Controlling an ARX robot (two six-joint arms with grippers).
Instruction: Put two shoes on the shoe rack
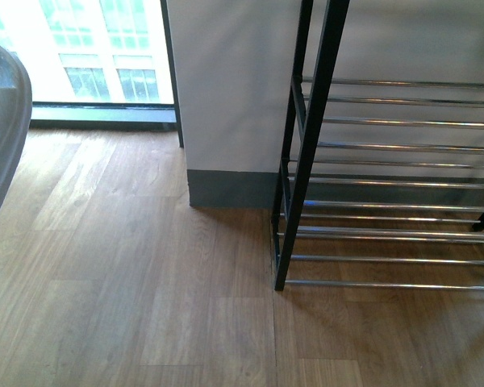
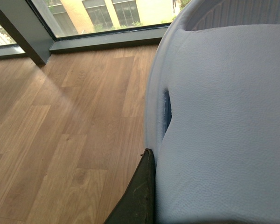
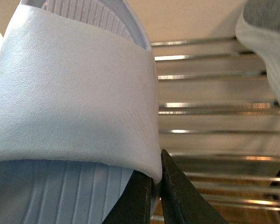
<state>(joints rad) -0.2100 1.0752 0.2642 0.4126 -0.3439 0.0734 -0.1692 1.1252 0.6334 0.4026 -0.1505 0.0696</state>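
Left slide (image 2: 224, 116): pale blue, fills the left wrist view, also a curved edge at the far left of the front view (image 1: 0, 121); held above the wood floor (image 2: 60, 140), near the window.
Left jaws: one dark finger (image 2: 140, 196) pressed against the slide's side; the other hidden, so pinched on the slide as far as can be told.
Right slide (image 3: 70, 93): strap and ribbed footbed close to the right wrist camera, over the rack's chrome rods.
Right jaws: dark fingers (image 3: 172, 196) pressed together on the strap's edge.
Sneaker (image 3: 266, 42): grey knit, white sole, resting on the rods, apart from the right slide.
Rack (image 1: 387, 177): black frame, chrome tiers, against the white wall, right of the window.
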